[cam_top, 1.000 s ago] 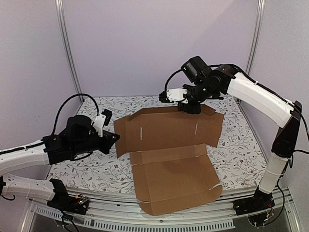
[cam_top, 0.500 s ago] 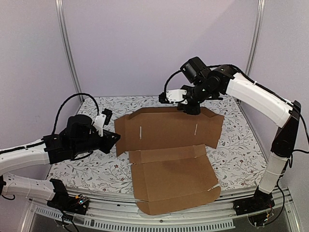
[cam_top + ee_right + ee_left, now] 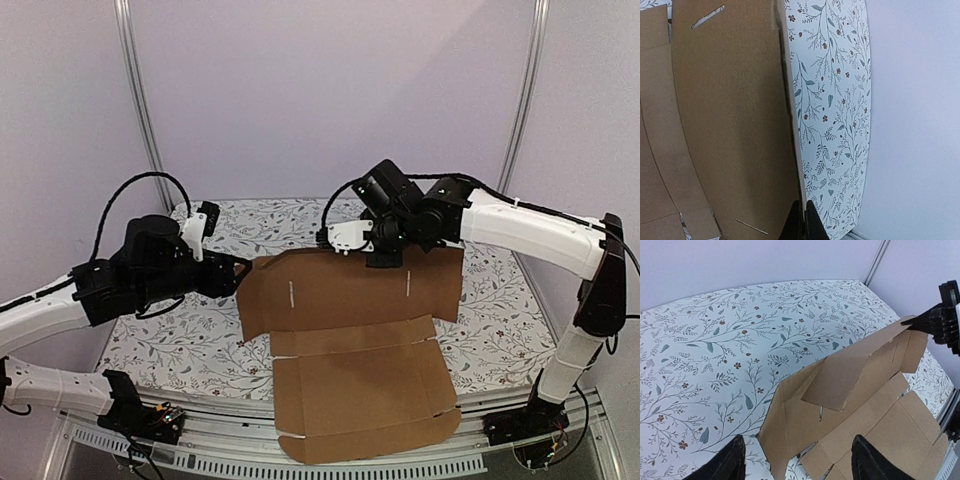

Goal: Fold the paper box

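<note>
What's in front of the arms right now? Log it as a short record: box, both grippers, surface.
box: plain brown die-cut cardboard paper box, an unfolded sheet with flaps and slits
far panel: raised off the floral-patterned table
right gripper: shut on the box's far edge
left gripper: open, beside the box's left edge, holding nothing

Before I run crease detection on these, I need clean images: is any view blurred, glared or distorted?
Top external: even, soft light, sharp, no glare on the paper box. Left wrist: wide-angle bowing of the table edge, otherwise crisp. Right wrist: same bowing; the right gripper is a dark, featureless silhouette.
</note>
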Robot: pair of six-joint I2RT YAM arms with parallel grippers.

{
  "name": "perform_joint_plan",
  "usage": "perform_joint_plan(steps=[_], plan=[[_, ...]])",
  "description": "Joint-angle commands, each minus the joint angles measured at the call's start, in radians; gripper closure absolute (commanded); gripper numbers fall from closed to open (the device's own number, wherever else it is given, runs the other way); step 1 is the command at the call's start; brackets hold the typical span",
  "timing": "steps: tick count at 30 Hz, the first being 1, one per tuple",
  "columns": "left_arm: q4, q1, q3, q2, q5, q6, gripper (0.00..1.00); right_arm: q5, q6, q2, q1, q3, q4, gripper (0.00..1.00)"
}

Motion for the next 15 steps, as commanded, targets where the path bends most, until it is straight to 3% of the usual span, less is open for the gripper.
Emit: perform_joint_plan(steps=[1, 7, 15], plan=[[-0.12, -0.007, 0.088, -0.024, 0.001, -0.06, 0.28, 0.184, 0.011, -0.067, 0.043, -0.083, 0.169, 1.0], [-0.082, -0.007, 0.145, -0.003, 0.111, -0.129, 0.32, 0.333, -0.018, -0.098, 0.102, -0.167, 0.332, 1.0], [-0.056, -0.005, 0.224, 0.092, 0.114, -0.19, 0.7, 0.488, -0.076, -0.141, 0.189, -0.278, 0.544, 1.0]])
